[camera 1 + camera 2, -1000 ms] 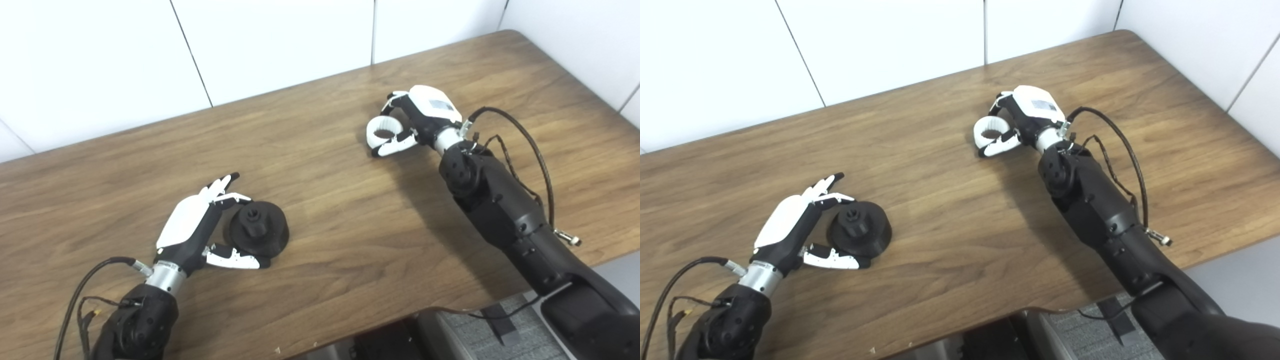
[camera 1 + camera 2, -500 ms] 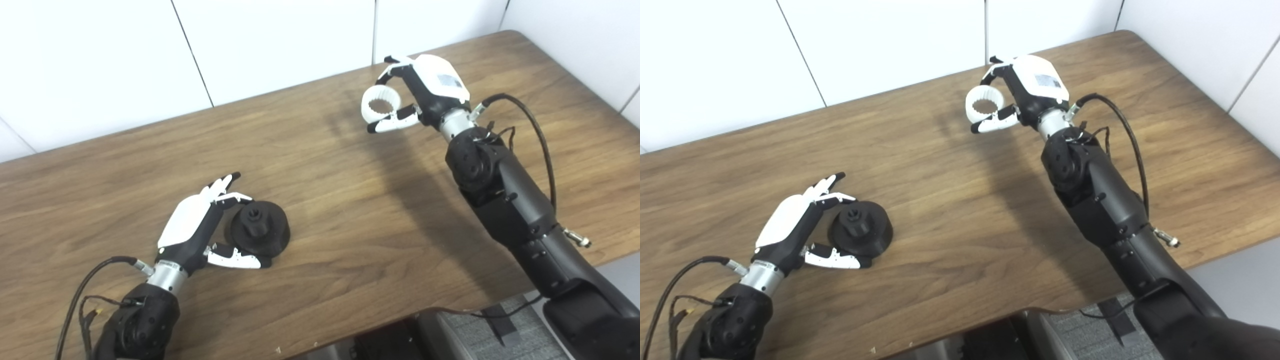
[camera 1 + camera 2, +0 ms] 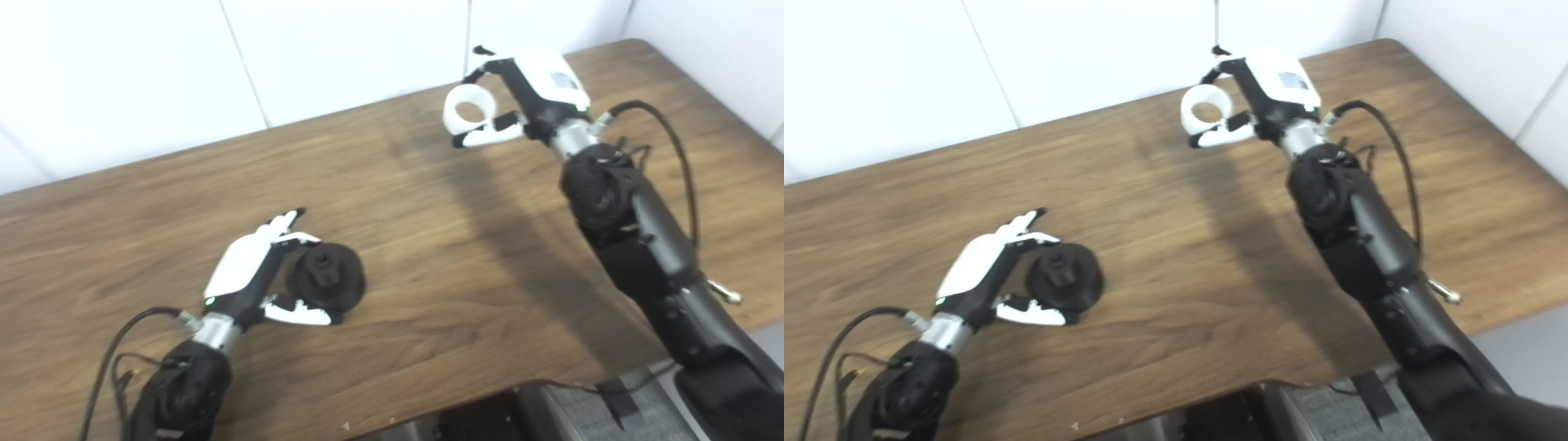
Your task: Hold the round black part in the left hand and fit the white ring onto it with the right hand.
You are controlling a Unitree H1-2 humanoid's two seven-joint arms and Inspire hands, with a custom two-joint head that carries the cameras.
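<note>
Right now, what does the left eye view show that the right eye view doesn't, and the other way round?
Only the left eye view: a wider strip of table left of the left arm. Only the right eye view: a longer run of the table's right edge and a larger patch of pale floor. Both: the left hand cupped around the round black part on the table, grip unclear, and the right hand holding the white ring up, far from the part.

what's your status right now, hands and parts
Right hand shut on white ring, raised over the far side of the table. Left hand around black part, which sits on the table. Nothing between them.
</note>
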